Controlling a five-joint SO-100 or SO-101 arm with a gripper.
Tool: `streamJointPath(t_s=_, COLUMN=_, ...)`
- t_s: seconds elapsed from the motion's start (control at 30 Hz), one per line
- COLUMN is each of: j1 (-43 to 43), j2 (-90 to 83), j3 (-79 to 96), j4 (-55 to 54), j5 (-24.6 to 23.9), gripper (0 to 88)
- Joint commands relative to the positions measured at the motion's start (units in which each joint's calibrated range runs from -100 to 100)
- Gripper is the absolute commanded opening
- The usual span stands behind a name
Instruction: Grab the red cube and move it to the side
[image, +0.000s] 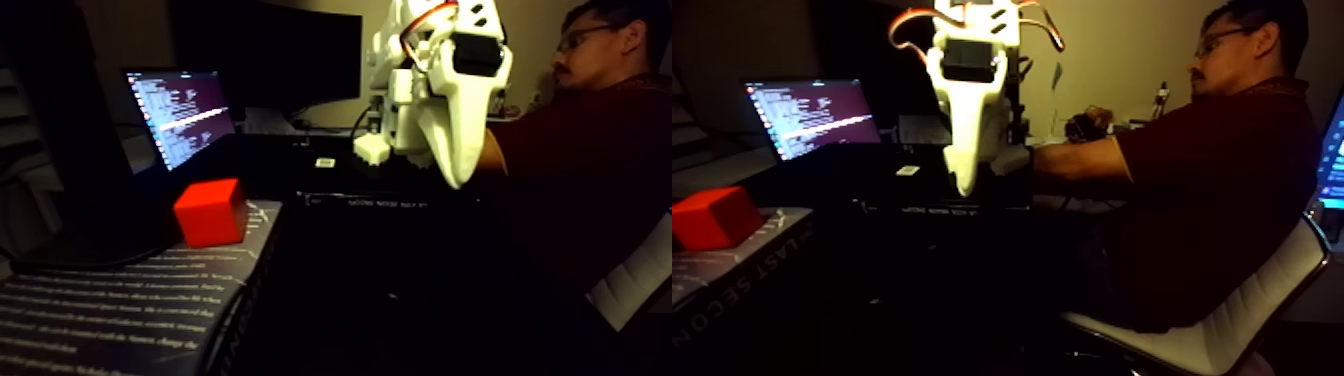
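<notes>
Fixed view, right half: red cube (712, 220) cut off at that half's left edge. Gripper (460, 175) fingers overlap, gap probably hidden. Laptop (182, 115) text too small to read.

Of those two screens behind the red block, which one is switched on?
The smaller laptop screen, glowing with lines of text. The larger monitor standing behind it is dark.

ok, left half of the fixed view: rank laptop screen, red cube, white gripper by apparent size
1. white gripper, largest, though it hangs nearest the camera, which inflates it
2. laptop screen
3. red cube, smallest as it looks; nearer than the screen
</notes>
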Motion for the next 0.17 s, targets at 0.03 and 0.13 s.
streamJointPath(t_s=0.03, j1=0.33, j2=0.08, j3=-0.27, j4=-0.57, j5=0.09, gripper=0.6)
streamJointPath(t_s=0.13, j1=0.25, j2=0.08, j3=-0.27, j4=-0.57, j5=0.09, gripper=0.6)
